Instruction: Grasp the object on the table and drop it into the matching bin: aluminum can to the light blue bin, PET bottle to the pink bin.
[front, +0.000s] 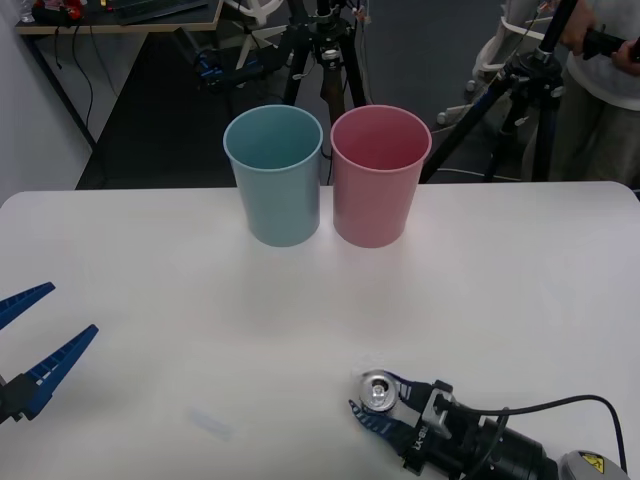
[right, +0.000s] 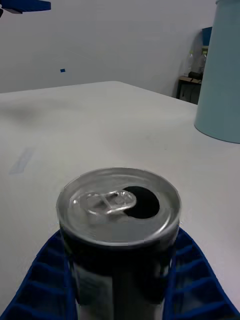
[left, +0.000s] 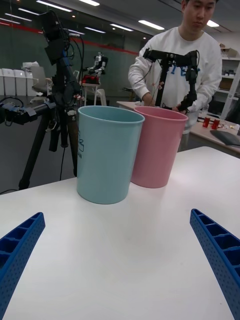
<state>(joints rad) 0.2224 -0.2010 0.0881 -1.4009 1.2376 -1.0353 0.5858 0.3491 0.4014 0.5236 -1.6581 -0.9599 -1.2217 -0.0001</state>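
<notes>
The aluminum can (front: 378, 392) stands upright on the white table (front: 150, 260) near its front edge, silver top and pull tab up. My right gripper (front: 380, 398) is shut on the aluminum can (right: 120, 210), one blue finger (right: 40, 280) pressed to each dark side. The light blue bin (front: 275, 175) and the pink bin (front: 380, 175) stand side by side at the table's far edge, well beyond the can. My left gripper (front: 72, 310) hovers open at the left edge, facing the light blue bin (left: 107, 155) and the pink bin (left: 157, 147).
Black tripods (front: 320, 50) stand on the floor behind the bins. A person (front: 600, 60) stands at the back right beside another tripod. A faint strip of tape (front: 212, 423) lies on the table left of the can.
</notes>
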